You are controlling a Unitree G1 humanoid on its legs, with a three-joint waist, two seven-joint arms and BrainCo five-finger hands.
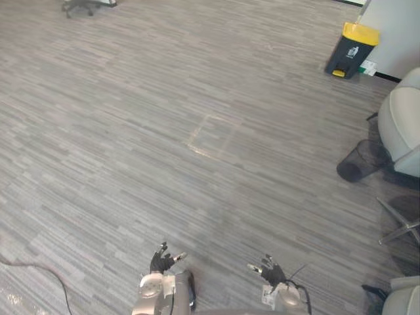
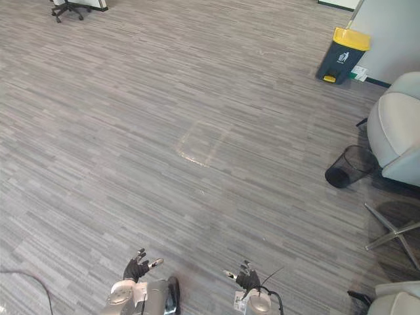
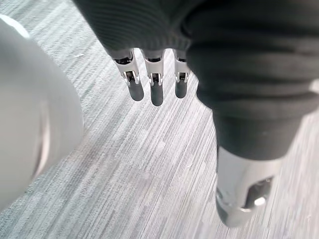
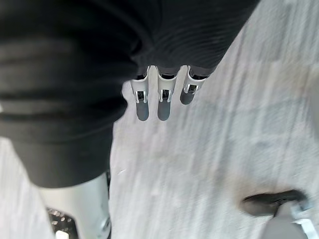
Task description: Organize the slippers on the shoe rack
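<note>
Ahead of both hands, grey carpet floor (image 1: pixel 131 131) is stretching away. Well ahead and right of the right hand (image 1: pixel 270 270), a pale armchair (image 1: pixel 403 125) is standing, with a yellow-lidded bin (image 1: pixel 352 49) sitting beyond it and a black mesh basket (image 1: pixel 357 161) just beside it. The left hand (image 1: pixel 161 260) and the right hand are hanging low, fingers straight and apart, holding nothing. Where the slippers are: cannot tell.
</note>
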